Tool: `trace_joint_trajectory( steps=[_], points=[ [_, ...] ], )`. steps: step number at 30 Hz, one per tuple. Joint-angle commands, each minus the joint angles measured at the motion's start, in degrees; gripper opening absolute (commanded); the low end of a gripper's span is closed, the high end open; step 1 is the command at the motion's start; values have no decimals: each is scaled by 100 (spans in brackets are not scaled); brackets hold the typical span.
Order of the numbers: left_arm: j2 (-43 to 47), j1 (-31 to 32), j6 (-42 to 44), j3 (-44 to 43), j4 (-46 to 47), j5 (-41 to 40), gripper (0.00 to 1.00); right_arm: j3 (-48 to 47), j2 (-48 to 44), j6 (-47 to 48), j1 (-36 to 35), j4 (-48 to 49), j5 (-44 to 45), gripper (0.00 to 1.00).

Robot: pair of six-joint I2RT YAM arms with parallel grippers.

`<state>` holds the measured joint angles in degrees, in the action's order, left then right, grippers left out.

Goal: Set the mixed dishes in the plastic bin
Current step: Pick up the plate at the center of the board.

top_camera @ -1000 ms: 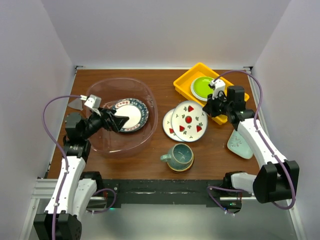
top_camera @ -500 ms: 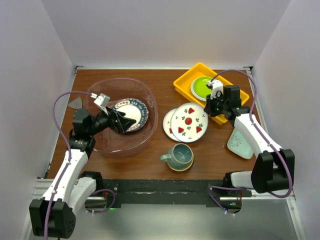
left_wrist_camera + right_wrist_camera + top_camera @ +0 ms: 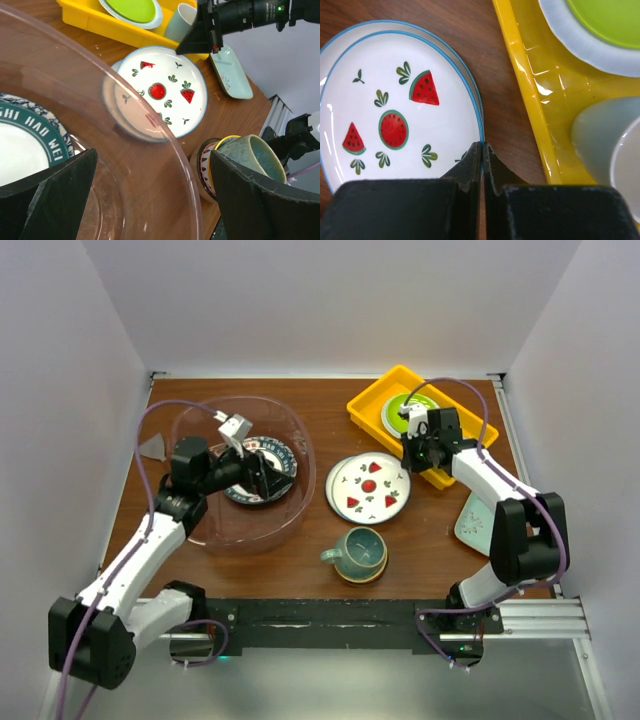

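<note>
Top external: you have the plastic bin (image 3: 214,527) holding a lettered plate (image 3: 285,453). The left gripper (image 3: 263,476) is spread wide above the bin. Watermelon plates (image 3: 370,486) are right of the bin, with the right gripper (image 3: 481,149) closed on the rim of one.

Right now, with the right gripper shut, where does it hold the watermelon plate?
It holds the watermelon plate by its rim on the side facing the yellow tray, where the shut right gripper sits. The plate is raised above a second plate that peeks out opposite, so the thin edge is probably the only hold.
</note>
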<state>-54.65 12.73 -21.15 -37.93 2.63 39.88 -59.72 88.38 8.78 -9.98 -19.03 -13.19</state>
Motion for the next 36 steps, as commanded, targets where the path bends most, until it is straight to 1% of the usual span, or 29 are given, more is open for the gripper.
trace_joint_trajectory(
  steps=[1,2,3,5,6,8,9,11,12,14,15,17,18,21,28,31,36],
  points=[
    [-842,860,549,-1221,-594,-735,100,-268,48,-8,-48,39,-280,0],
    [-1037,984,629,-1434,-719,-840,100,-259,48,1,-48,57,-307,0],
    [-1430,1203,725,-1889,-834,-1024,100,-259,39,27,-48,92,-316,0],
    [-1845,1398,1059,-2339,-1150,-1131,98,-224,-22,71,-48,188,-324,0],
    [-2247,1564,1164,-2785,-1264,-1210,98,-224,-40,106,-48,224,-342,0],
    [-2645,1688,1498,-3209,-1546,-1342,98,-224,-75,142,-48,285,-351,0],
    [-3039,1793,1726,-3586,-1634,-1447,98,-215,-110,203,-48,303,-438,0],
    [-3445,1855,1947,-3939,-1854,-1483,98,-136,-198,247,-48,390,-465,0],
    [-3838,1899,2087,-4280,-1906,-1535,98,-110,-233,300,-39,426,-500,0],
    [-4253,1917,2351,-4634,-2021,-1457,98,-40,-373,361,-57,531,-518,0],
    [-4664,1943,2465,-5001,-2065,-1361,98,-13,-426,397,-48,575,-527,0],
    [-5053,1970,2632,-5381,-2232,-1159,98,83,-558,432,-48,680,-579,0],
    [-5386,1996,2755,-5696,-2276,-1088,98,101,-602,441,-57,716,-588,0],
    [-5897,2014,3010,-6206,-2417,-921,98,198,-751,450,-48,856,-641,0],
    [-6724,2023,3670,-6972,-2776,-657,98,338,-849,520,-171,997,-685,0],
    [-7050,2023,3819,-7298,-2891,-420,98,365,-875,573,-259,1032,-650,0],
    [-7489,1997,3951,-7641,-2997,326,99,444,-954,625,-321,1085,-641,0]
  ],
)
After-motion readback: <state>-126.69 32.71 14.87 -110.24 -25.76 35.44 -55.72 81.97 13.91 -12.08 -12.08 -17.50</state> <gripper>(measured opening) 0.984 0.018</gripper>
